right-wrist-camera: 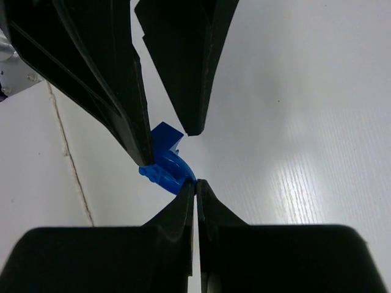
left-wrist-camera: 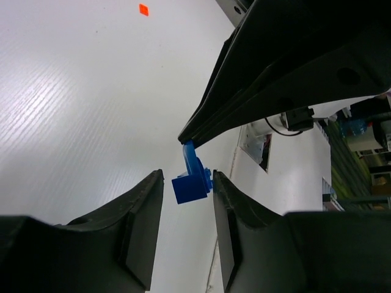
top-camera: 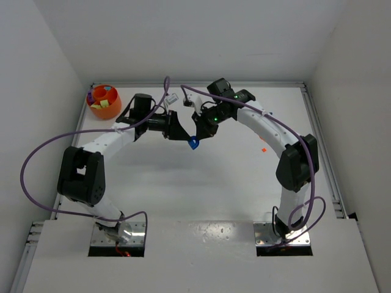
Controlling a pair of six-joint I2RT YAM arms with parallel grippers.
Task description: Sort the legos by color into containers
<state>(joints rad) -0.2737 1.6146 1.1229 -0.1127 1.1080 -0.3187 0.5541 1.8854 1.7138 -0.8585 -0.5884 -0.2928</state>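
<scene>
A blue brick (left-wrist-camera: 192, 180) is pinched at the tips of the right gripper (right-wrist-camera: 195, 183), whose fingers are pressed together, and is hung between the spread fingers of the left gripper (left-wrist-camera: 187, 176), over a white table (top-camera: 201, 195) that is enclosed by plain white walls (top-camera: 36, 67).

One round orange plastic bowl (top-camera: 98, 113) holding several small bricks (top-camera: 102, 105), number unclear; one blue plastic brick (top-camera: 193, 144); two tiny orange-red plastic bricks (top-camera: 263, 149); two white robot arms, left (top-camera: 105, 143) and right (top-camera: 269, 127).

Bright, even light everywhere.
The white table (top-camera: 201, 189) shines in stripes; soft gray shadows lie under the arms (top-camera: 269, 128); the blue lego (left-wrist-camera: 190, 183) looks sharp, but the near fingers (left-wrist-camera: 140, 232) are almost all black.
</scene>
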